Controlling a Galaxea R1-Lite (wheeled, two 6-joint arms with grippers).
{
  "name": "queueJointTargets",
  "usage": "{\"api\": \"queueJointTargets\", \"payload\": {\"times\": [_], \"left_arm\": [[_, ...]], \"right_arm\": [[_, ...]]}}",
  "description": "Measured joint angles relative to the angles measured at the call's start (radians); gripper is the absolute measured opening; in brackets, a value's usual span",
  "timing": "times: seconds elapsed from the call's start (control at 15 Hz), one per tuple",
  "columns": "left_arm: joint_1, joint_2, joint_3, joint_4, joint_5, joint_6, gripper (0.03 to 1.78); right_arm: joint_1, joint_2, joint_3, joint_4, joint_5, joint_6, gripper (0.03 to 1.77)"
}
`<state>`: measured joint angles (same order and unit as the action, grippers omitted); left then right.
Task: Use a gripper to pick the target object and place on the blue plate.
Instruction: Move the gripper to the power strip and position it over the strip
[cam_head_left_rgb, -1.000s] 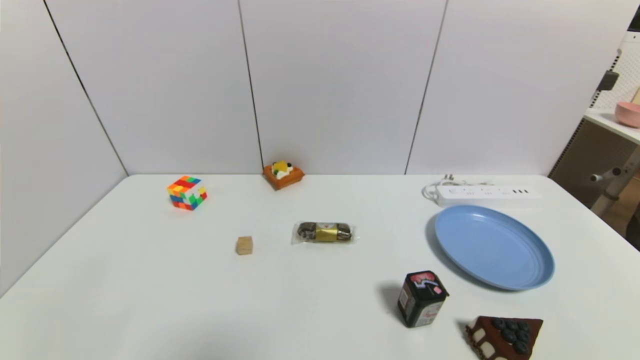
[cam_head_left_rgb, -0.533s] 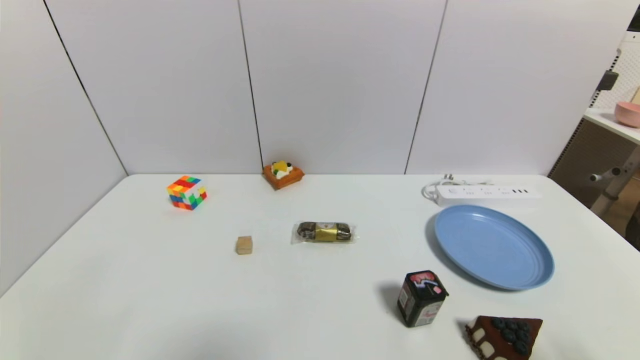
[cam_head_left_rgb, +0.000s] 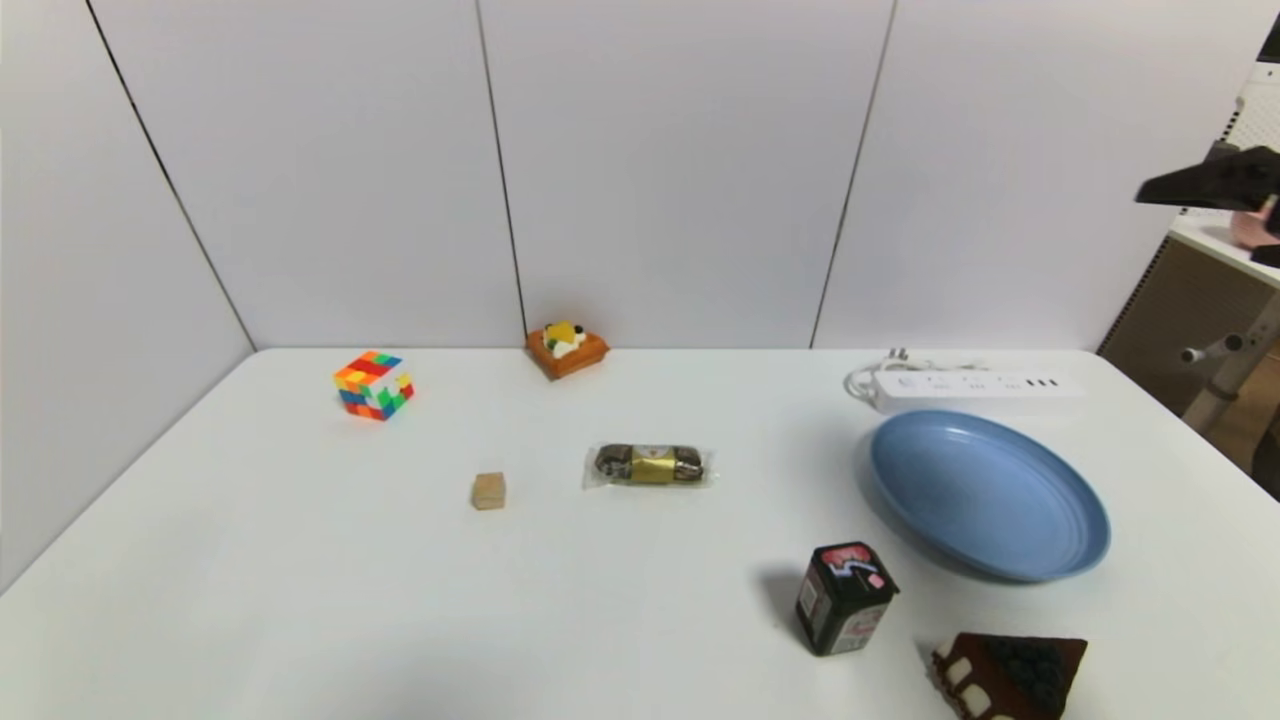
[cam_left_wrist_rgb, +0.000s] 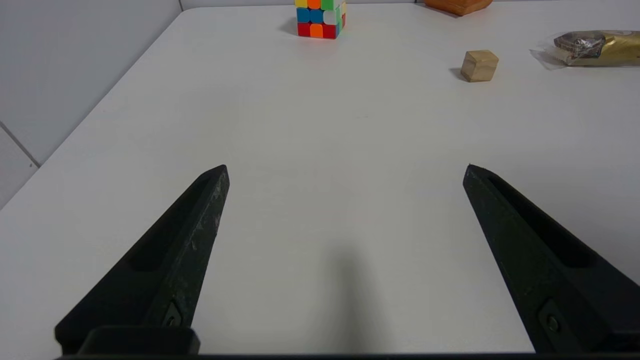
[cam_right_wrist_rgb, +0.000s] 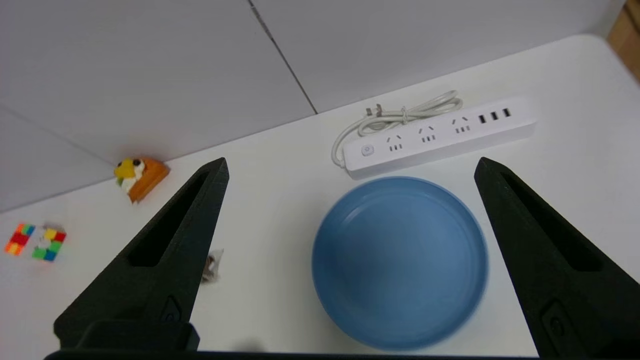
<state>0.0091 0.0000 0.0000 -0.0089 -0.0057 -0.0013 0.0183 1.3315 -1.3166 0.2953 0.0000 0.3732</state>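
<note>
L to R on the white table (cam_head_left_rgb: 300, 560): Rubik's cube (cam_head_left_rgb: 374, 384) far left near the back wall, small wooden block (cam_head_left_rgb: 489, 491) closer in, orange toy cake w/ fruit on top (cam_head_left_rgb: 567, 349) at the back edge by the wall, wrapped chocolate bar w/ gold band (cam_head_left_rgb: 648, 464) mid-table. Further R: black tin w/ red/white label (cam_head_left_rgb: 844, 597) near the front, chocolate cake slice w/ dark berries (cam_head_left_rgb: 1010, 673) at the front edge just R of the tin. None of these lie btwn strip and plate.

Blue plate (cam_head_left_rgb: 988, 494) sits R of centre, round, shallow, raised rim. Power strip (cam_head_left_rgb: 975, 390) lies just behind it, touching or nearly so (cannot tell which), long axis running L–R, flat on the table. White body, round button at its L end, three socket groups, dark USB slots at R end; cord bundled in a loop behind it, plug prongs showing.

Left gripper (cam_left_wrist_rgb: 345, 170): low over bare table at the near-left, jaws spread wide, nothing held. Right gripper (cam_right_wrist_rgb: 350, 167): high above the plate/strip area, looking down on both, jaws spread wide, nothing held.

Vs 0.5 s ago: right gripper's dark tip (cam_head_left_rgb: 1215, 182) now pokes into the head view at upper R, wasn't there before. Plate shadow looks softer. All objects unmoved.
</note>
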Motion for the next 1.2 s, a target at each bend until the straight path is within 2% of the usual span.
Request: {"api": "queueJointTargets", "payload": {"times": [0.27,0.47,0.67,0.8,1.0,1.2], "left_arm": [[0.000,0.000,0.000,0.000,0.000,0.000,1.69],[0.000,0.000,0.000,0.000,0.000,0.000,1.69],[0.000,0.000,0.000,0.000,0.000,0.000,1.69],[0.000,0.000,0.000,0.000,0.000,0.000,1.69],[0.000,0.000,0.000,0.000,0.000,0.000,1.69],[0.000,0.000,0.000,0.000,0.000,0.000,1.69]], "right_arm": [[0.010,0.374,-0.345,0.110,-0.058,0.174,1.70],[0.022,0.597,-0.507,0.132,-0.143,0.291,1.70],[0.032,0.743,-0.569,0.137,-0.261,0.384,1.70],[0.033,0.791,-0.577,0.144,-0.279,0.434,1.70],[0.028,0.830,-0.579,0.169,-0.372,0.508,1.70],[0.024,0.854,-0.582,0.200,-0.417,0.582,1.70]]}}
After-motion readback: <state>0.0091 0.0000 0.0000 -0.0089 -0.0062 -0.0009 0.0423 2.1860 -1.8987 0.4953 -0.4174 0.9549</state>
